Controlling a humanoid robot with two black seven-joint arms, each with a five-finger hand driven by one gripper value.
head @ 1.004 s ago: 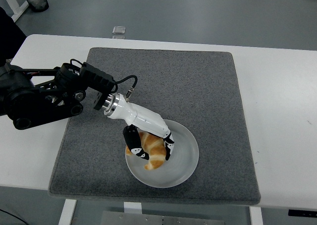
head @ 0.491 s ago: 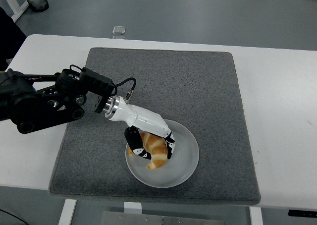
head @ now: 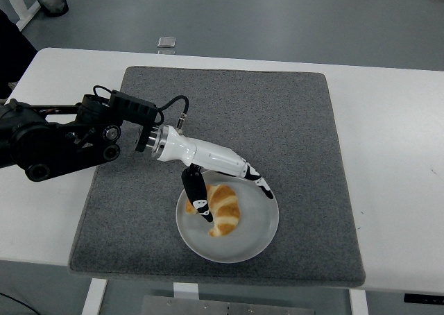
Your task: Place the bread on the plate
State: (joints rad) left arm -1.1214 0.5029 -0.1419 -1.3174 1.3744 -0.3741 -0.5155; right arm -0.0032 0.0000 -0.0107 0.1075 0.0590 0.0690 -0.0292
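Note:
A golden croissant point(head: 223, 209) lies on the grey round plate point(head: 253, 239), which sits near the front of the dark grey mat point(head: 277, 128). My left hand point(head: 225, 186) hovers over the plate's back half with its fingers spread apart. The thumb point(head: 195, 196) points down beside the croissant's left end, and the other fingers point(head: 255, 182) stretch out past its right side. Nothing is held between them. The bread rests free on the plate. My right arm does not show.
The mat covers the middle of the white table point(head: 388, 134). A small clear object point(head: 166, 43) lies at the table's far edge. My left arm's black body point(head: 55, 138) stretches over the table's left side.
The left hand was curled around the croissant; now its fingers have spread and lifted off it, leaving the bread lying on the plate. The forearm rose slightly.

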